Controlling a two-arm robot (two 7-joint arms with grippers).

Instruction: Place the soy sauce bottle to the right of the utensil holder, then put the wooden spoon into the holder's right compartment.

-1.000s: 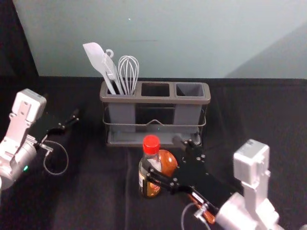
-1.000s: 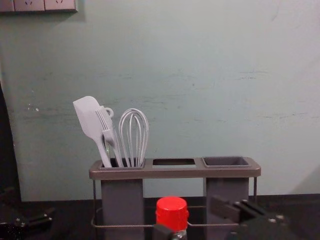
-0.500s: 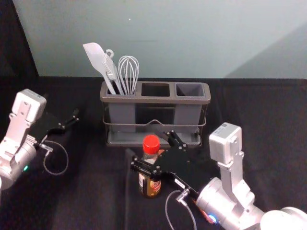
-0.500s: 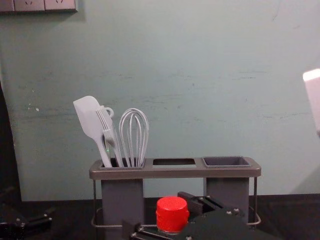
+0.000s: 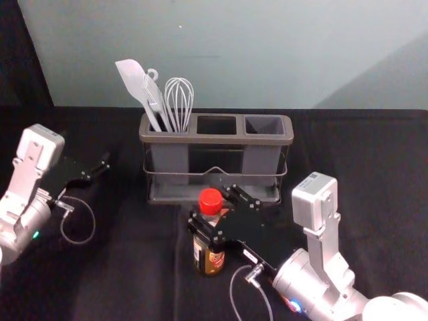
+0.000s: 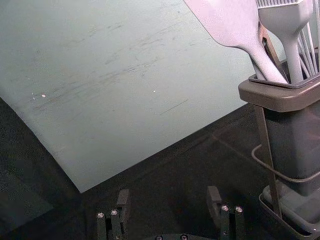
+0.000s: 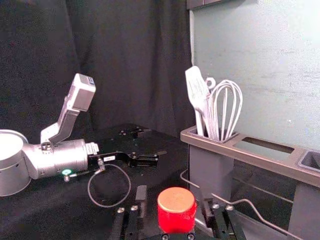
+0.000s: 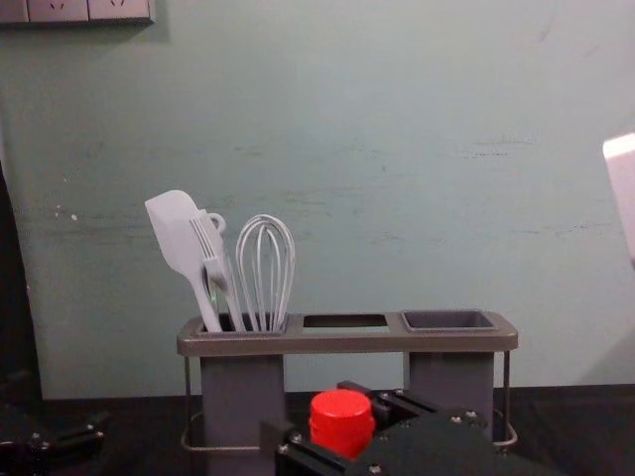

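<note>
The soy sauce bottle (image 5: 211, 263), dark and labelled under its red cap, stood upright before the utensil holder (image 5: 217, 139). Around it, the right gripper (image 5: 210, 206) was parted, contact hard to judge; the left gripper (image 5: 87, 148) sat wide, left of the holder.

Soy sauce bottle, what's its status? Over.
Right gripper open around upright bottle, before holder. Left gripper open, off left. Utensils in left compartment, clear of bottle.
</note>
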